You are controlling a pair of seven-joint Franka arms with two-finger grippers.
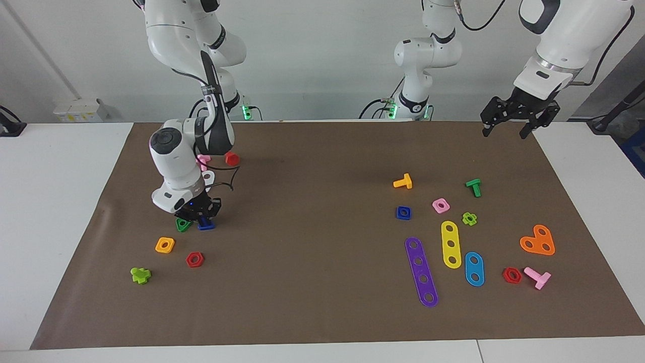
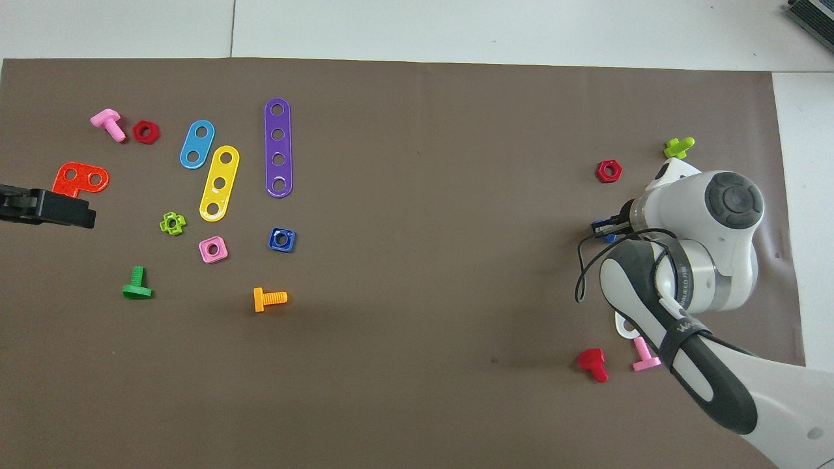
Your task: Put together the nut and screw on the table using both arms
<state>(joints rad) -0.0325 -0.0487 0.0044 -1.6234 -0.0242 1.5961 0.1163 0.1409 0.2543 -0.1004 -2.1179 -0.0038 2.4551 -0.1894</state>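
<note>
Two white jointed robot arms are working over a wide white tabletop (image 1: 60, 212) that is carrying a big brown rectangular mat (image 1: 322, 302) scattered with bright plastic toy parts. The right arm is bending low at its own end of the mat, its black two-finger right hand (image 1: 202, 218) pinching shut on the small dark blue plastic screw with the flat triangular head (image 1: 205, 225), which is standing on the mat just beside a green triangular nut (image 1: 182, 224). The left hand (image 1: 519, 117) is hanging wide open in the air over the mat's corner at the left arm's end, waiting.

The small dark blue plastic square nut with the round centre hole (image 1: 403, 213) is lying flat toward the left arm's end, beside a pink square nut (image 1: 440, 205) and farther from the robots than an orange T-shaped bolt (image 1: 403, 182).

Both pieces are looking light, stiff and smooth, so likely slippery. The screw is apparently being taken by its shaft, though the fingers are hiding the contact; the nut is best gripped across two flat sides, leaving the hole free.
</note>
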